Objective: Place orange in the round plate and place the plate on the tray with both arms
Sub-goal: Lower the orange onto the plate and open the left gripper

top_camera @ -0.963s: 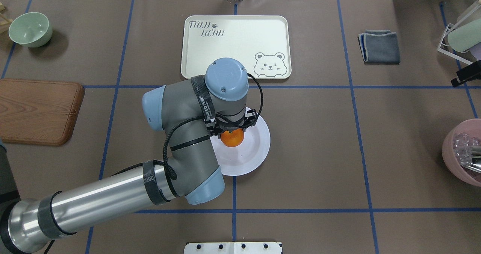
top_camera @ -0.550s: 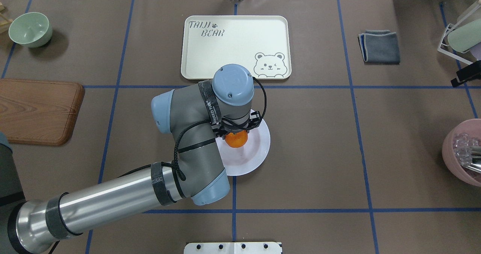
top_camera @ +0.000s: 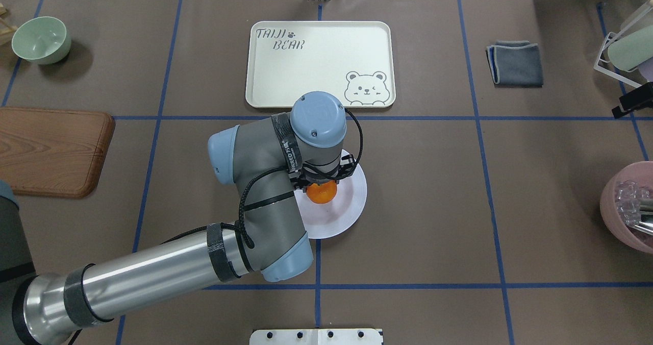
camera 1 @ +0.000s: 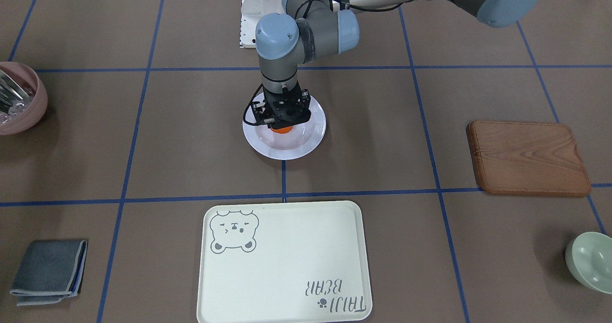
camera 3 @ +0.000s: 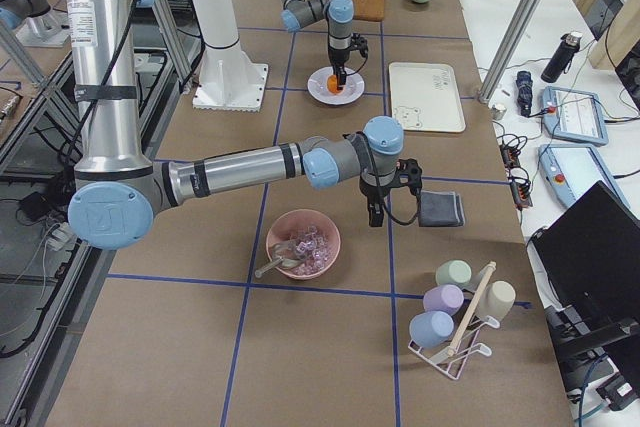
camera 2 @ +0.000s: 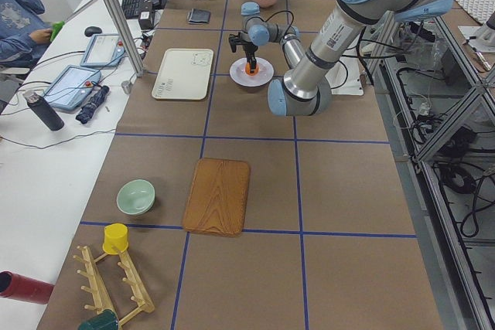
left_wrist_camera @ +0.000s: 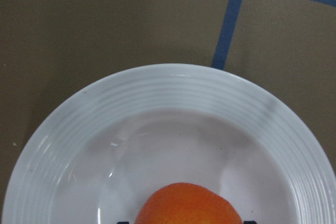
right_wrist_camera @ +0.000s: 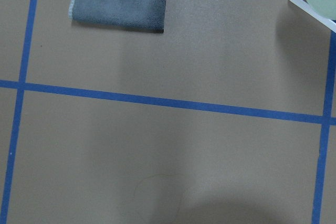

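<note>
My left gripper (top_camera: 322, 181) is shut on the orange (top_camera: 321, 193), a small bright mandarin, and holds it low over the sunken centre of the white round plate (top_camera: 355, 189). I cannot tell whether the fruit touches the plate. From the front the orange (camera 1: 284, 130) peeks out below the black fingers, inside the plate (camera 1: 313, 139). The left wrist view shows the orange (left_wrist_camera: 186, 205) at its bottom edge over the plate (left_wrist_camera: 173, 93). The cream tray (top_camera: 316, 64) with the bear drawing lies bare beyond the plate. My right gripper (camera 3: 375, 215) hangs over the table near a grey cloth; it is empty, but I cannot tell whether it is open or closed.
A brown wooden board (top_camera: 51, 148) and a pale green bowl (top_camera: 41, 40) sit on the left. On the right are a folded grey cloth (top_camera: 515, 63), a pink bowl (top_camera: 625, 207) with clear pieces, and a mug rack (top_camera: 625, 49).
The left arm has shifted a little to the right and toward the robot with the orange, bringing it nearer the plate's centre. The plate and tray have not moved.
</note>
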Motion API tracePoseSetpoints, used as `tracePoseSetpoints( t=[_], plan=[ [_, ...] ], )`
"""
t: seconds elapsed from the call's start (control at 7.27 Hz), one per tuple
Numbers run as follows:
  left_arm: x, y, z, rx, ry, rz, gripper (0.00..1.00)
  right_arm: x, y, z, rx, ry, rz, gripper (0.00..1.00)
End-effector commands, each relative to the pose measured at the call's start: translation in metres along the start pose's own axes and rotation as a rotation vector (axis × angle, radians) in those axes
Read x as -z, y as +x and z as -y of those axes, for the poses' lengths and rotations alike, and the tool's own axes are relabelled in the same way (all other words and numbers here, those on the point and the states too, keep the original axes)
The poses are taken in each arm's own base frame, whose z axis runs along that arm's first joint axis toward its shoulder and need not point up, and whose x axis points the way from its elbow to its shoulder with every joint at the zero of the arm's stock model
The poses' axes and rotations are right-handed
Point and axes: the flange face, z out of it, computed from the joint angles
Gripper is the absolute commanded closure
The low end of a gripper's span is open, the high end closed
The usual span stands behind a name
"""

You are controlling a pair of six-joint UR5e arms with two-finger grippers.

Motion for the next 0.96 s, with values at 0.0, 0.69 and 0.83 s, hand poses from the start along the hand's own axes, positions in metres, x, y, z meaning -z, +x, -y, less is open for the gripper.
tracePoseSetpoints(
  t=[0.0,0.69,0.83],
  plan=[
    [0.001,0.0,-0.001,-0.003,-0.001,-0.003,0.27,-0.002,0.0,0.001,-0.001,-0.003,0.0,0.0],
    [0.071,-0.028,0.027,0.018,0.043,-0.088,0.02,-0.002,-0.02,0.011,0.025,0.003,0.007,0.0],
    [0.105,-0.08,0.053,-0.023,0.032,-0.087,0.02,-0.01,-0.059,0.023,-0.033,0.006,0.025,0.0]
  ],
)
